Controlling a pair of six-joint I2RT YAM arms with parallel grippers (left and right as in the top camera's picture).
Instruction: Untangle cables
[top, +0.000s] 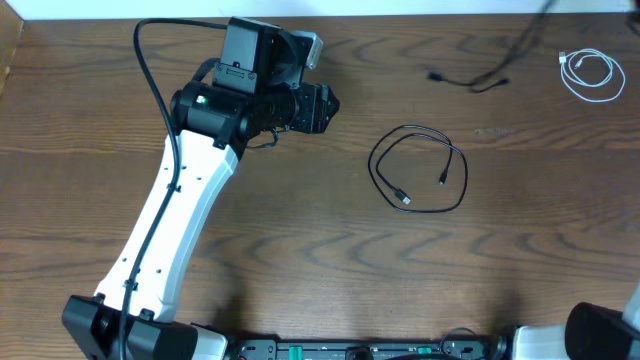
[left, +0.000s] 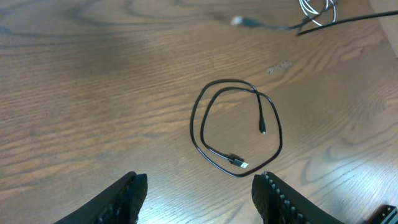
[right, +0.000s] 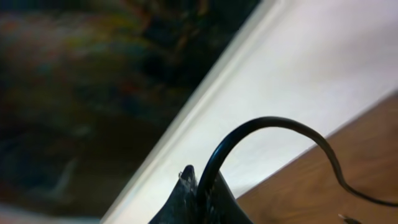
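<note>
The black cable lies on the table as a loose double loop with both plug ends inside it. It also shows in the left wrist view. My left gripper is open and empty, hovering left of the loop; its fingers frame bare wood just short of it. The white cable is coiled at the far right corner, apart from the black one, and shows in the left wrist view. My right gripper is shut on a thin black wire near the table's edge.
The thin black wire in my right gripper, with plug ends, hangs in the air at the back and runs off the top right. The left arm stretches diagonally across the left half. Part of the right arm shows at the bottom right corner.
</note>
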